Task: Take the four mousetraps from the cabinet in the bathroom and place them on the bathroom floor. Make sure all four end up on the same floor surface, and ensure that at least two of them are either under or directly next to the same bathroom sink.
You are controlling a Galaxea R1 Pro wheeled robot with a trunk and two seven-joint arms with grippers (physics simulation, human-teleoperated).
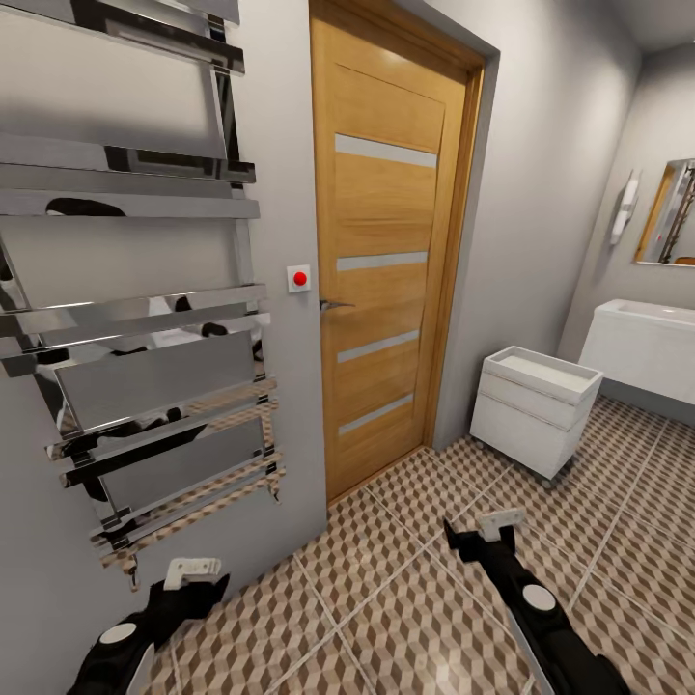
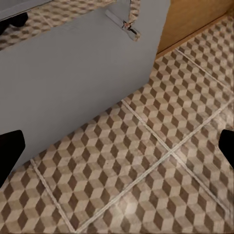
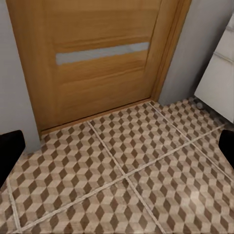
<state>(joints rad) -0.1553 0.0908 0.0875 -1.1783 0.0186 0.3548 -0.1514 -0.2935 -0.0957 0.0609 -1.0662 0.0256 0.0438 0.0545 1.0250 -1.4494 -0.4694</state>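
No mousetraps and no orange-brown cabinet are in view. The cube-patterned bathroom floor (image 1: 386, 598) spreads ahead of me and also shows in both wrist views (image 2: 146, 161) (image 3: 131, 165). The white wall-hung sink (image 1: 642, 343) sits at the far right under a mirror. My left gripper (image 1: 193, 571) hangs low at the lower left, close to the grey wall, open and empty (image 2: 117, 148). My right gripper (image 1: 500, 524) is at the lower middle-right over the tiles, facing the door, open and empty too (image 3: 117, 148).
A chrome towel radiator (image 1: 145, 319) covers the wall on the left. A shut wooden door (image 1: 386, 251) stands straight ahead, a red button (image 1: 299, 279) beside it. A small white drawer unit (image 1: 534, 407) stands right of the door. Open tiles lie between it and me.
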